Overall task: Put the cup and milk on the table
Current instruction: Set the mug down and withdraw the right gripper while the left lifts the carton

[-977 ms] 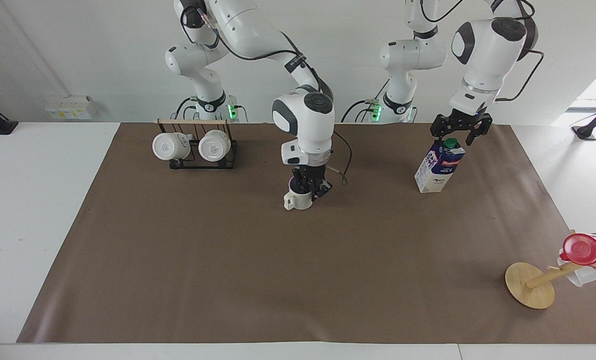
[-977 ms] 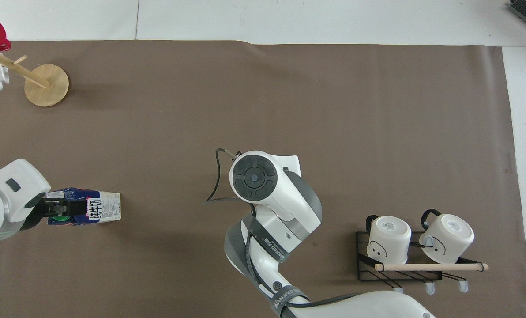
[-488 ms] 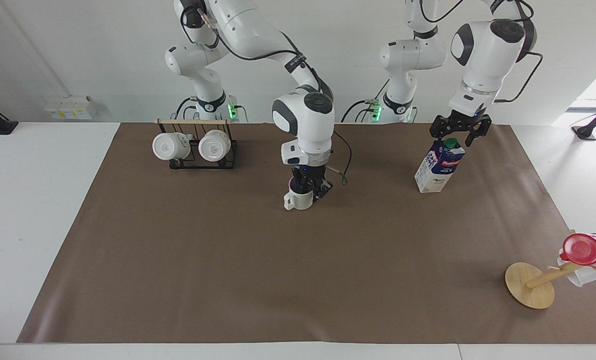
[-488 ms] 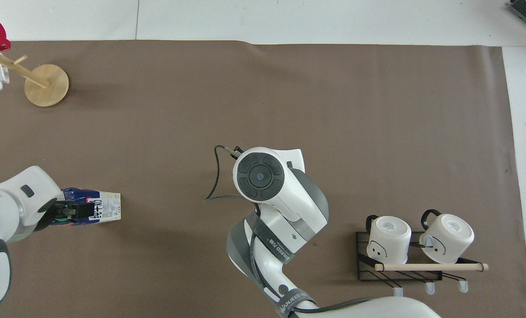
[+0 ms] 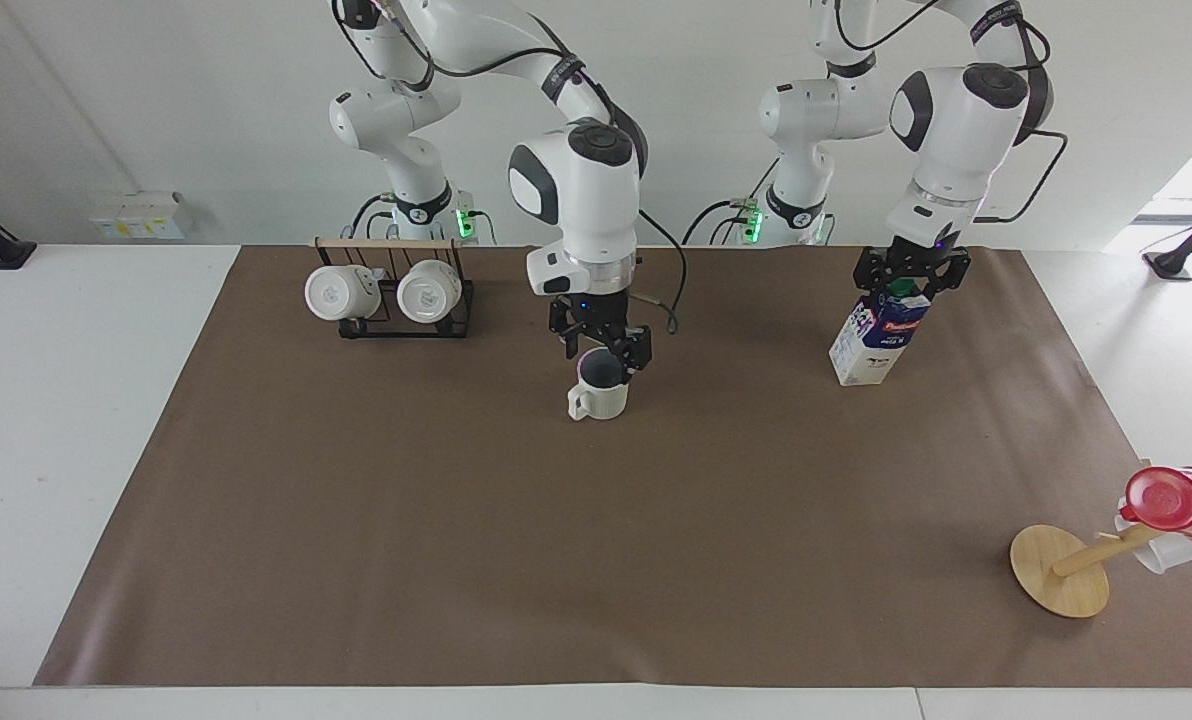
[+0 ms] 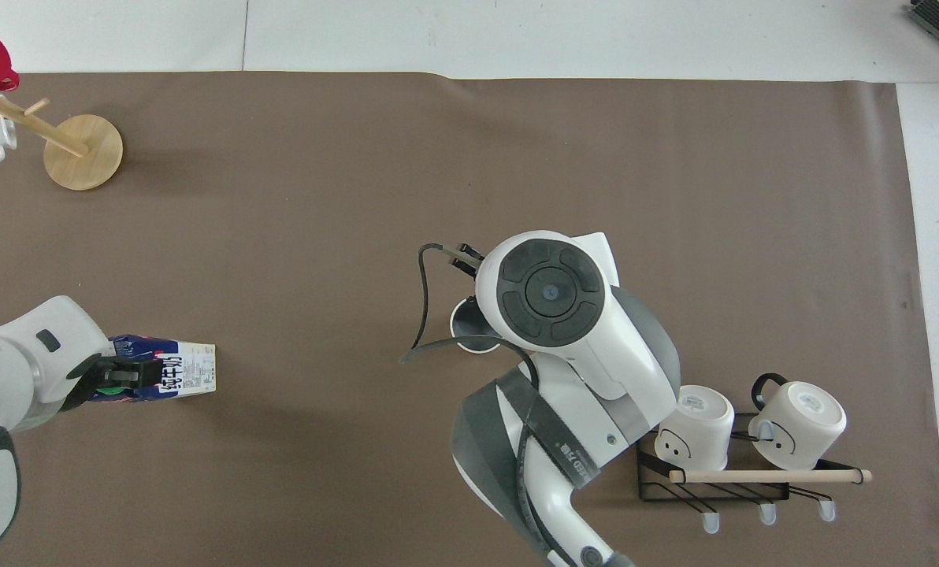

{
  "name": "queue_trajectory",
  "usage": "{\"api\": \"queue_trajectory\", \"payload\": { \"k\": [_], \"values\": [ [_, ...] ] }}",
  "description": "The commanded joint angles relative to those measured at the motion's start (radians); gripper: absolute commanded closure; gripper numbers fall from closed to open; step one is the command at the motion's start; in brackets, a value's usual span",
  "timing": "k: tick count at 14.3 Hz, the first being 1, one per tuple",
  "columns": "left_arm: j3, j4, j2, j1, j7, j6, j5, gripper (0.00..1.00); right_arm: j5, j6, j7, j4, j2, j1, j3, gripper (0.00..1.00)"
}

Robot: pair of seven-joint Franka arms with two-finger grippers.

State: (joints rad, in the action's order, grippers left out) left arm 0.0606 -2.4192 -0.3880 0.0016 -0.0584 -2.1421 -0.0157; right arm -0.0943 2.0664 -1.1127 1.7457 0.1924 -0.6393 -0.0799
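You see the cup (image 5: 599,392) upright on the worktop (image 5: 456,520), directly below the right jaws (image 5: 604,352), which hang open well above its rim. The milk (image 5: 880,336) stands upright, cap between the left jaws (image 5: 907,283); whether they grip, you cannot tell.

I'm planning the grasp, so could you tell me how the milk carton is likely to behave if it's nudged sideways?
The milk carton is tall on a small base, so it probably tips rather than slides on the brown mat. Its walls look like card, likely to dent under a hard squeeze. The left gripper is at its cap, which may steady it.
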Motion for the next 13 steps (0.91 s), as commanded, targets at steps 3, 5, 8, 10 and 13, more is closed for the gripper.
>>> {"api": "queue_trajectory", "payload": {
  "k": [3,5,8,10,13],
  "values": [
    [-0.011,-0.012,-0.006,-0.002,-0.057,-0.022,0.011,0.51,0.016,-0.106,0.258,0.017,-0.076,0.091,0.006,0.0],
    [-0.011,0.005,0.008,-0.002,-0.054,-0.009,0.011,0.57,0.016,-0.152,0.347,0.017,-0.102,0.125,0.006,0.0],
    [-0.01,0.067,0.023,-0.011,-0.038,0.049,0.011,0.57,0.039,-0.236,0.505,0.023,-0.154,0.21,0.006,0.0],
    [-0.01,0.138,0.052,-0.017,-0.009,0.1,0.013,0.57,0.071,-0.293,0.629,0.028,-0.188,0.288,0.005,0.0],
    [-0.001,0.186,0.061,-0.079,0.092,0.128,0.014,0.59,0.073,-0.345,0.782,0.029,-0.209,0.392,0.005,0.0]
  ]
}}
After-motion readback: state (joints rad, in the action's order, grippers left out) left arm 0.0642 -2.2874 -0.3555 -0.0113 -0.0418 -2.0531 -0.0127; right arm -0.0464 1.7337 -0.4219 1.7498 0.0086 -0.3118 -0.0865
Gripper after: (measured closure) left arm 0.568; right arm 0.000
